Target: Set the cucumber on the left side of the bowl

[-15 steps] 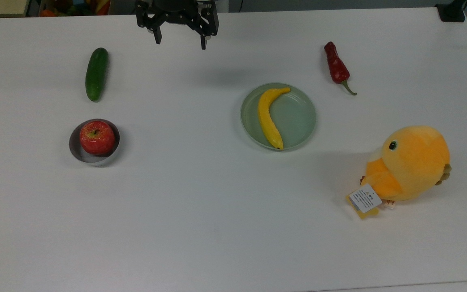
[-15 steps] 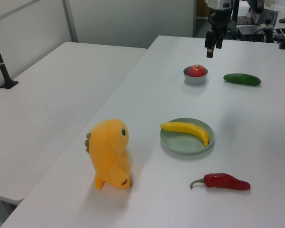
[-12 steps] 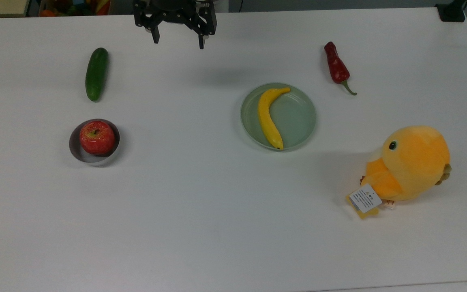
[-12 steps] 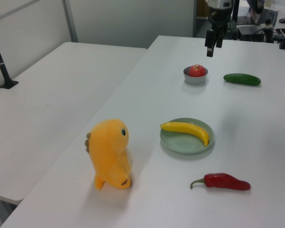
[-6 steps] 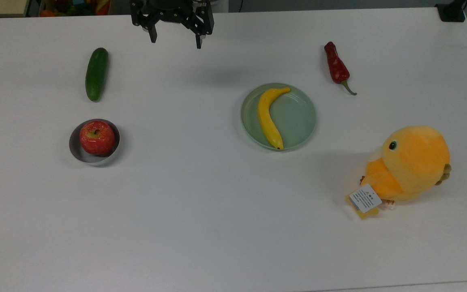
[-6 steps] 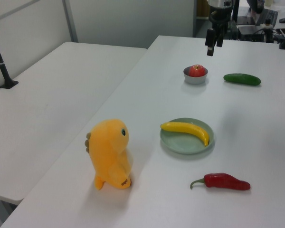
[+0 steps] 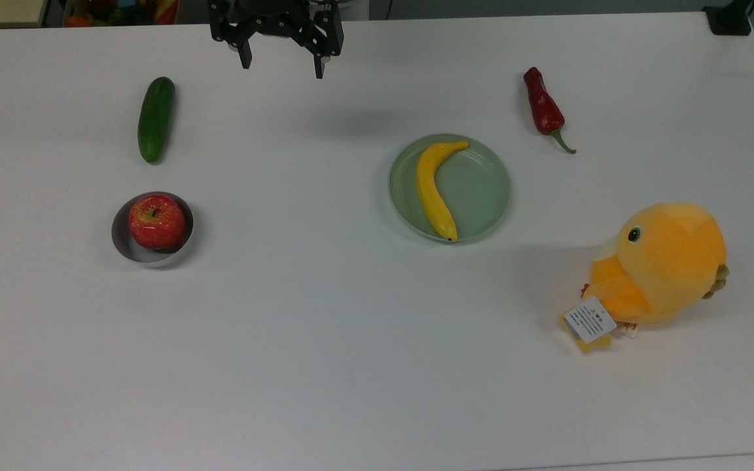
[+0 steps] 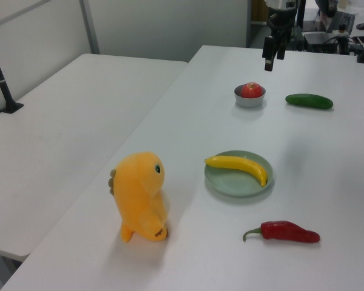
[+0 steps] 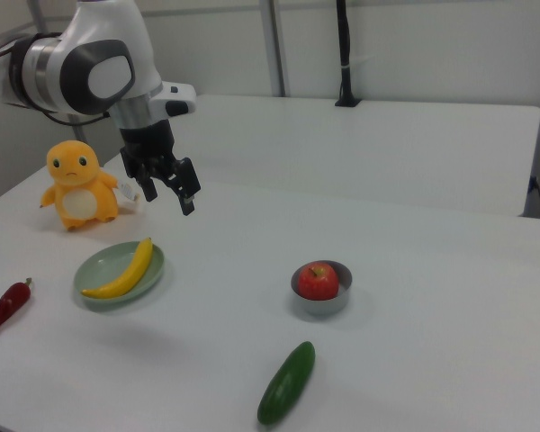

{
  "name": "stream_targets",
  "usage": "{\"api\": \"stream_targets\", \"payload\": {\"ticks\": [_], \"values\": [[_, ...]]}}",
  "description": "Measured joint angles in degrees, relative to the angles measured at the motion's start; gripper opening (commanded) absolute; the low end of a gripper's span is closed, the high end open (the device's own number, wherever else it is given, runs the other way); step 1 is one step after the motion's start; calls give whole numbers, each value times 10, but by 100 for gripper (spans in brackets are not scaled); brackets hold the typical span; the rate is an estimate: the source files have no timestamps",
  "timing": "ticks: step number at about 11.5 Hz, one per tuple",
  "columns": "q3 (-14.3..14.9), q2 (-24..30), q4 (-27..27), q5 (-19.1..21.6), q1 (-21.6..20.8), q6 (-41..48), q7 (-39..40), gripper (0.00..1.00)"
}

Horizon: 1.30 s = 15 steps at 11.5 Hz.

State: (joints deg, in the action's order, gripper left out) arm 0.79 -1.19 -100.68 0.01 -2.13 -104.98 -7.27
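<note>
The dark green cucumber [image 7: 156, 120] [image 8: 309, 101] [image 9: 286, 382] lies flat on the white table, a short way from the bowl. In the top view it is above the bowl. The small bowl [image 7: 154, 261] [image 8: 250, 101] [image 9: 322, 305] has a white wall and holds a red apple [image 7: 156, 221] [image 9: 318, 280]. My gripper [image 7: 281, 70] [image 8: 270, 60] [image 9: 169, 200] hangs open and empty above the table, near the far edge in the top view. It is to the right of the cucumber there, well apart from it.
A pale green plate [image 7: 482, 196] [image 9: 94, 270] carries a yellow banana [image 7: 432, 190]. A red chili pepper [image 7: 542, 108] [image 8: 286, 231] lies beyond it, and an orange plush toy [image 7: 665, 265] [image 8: 141, 195] stands at the top view's right. A second table [image 8: 67, 133] adjoins.
The open gripper has drifted slightly to the top view's left, toward the cucumber's side. Nothing on the table has moved.
</note>
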Motion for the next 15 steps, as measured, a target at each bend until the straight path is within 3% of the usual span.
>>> {"api": "stream_targets", "payload": {"ticks": [11, 15], "values": [[0, 11, -22, 0, 5, 9, 35, 100], [10, 46, -84, -54, 46, 11, 78, 100]]}}
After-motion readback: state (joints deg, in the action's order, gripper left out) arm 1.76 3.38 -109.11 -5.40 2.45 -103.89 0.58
